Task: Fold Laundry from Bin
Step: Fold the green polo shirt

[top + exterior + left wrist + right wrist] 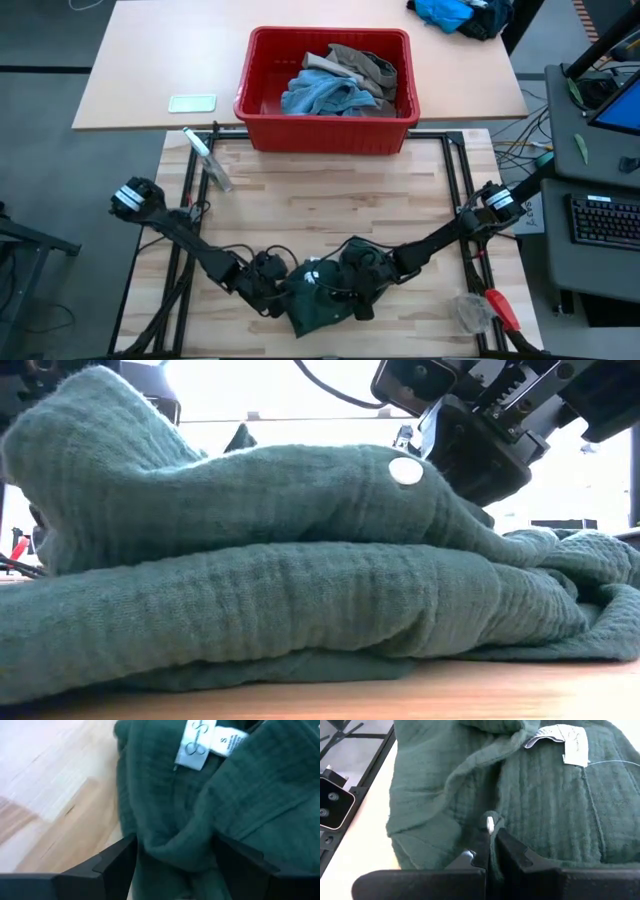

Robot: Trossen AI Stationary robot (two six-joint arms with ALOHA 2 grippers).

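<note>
The dark green shorts lie bunched on the wooden table near its front edge. They carry a white label and a white button. My left gripper is open at their left side, with a raised fold of the cloth between its fingers. My right gripper is shut on the shorts from the right. The red bin stands at the far edge. Light blue denim and a khaki piece lie in it. My left gripper slants down over a raised fold of the shorts, one finger on either side of it; whether the fingers touch the cloth, I cannot tell. My right gripper pinches a small ridge of the shorts' cloth between its shut fingers, slanting down from the table's right side. One layer or several, I cannot tell. The shorts rest on the table, their cloth rising toward the fingers.
A clear plastic piece lies at the table's far left. A red-handled tool and a clear bag lie at the near right. A pale card is beside the bin, and a bright blue cloth heap lies far right.
</note>
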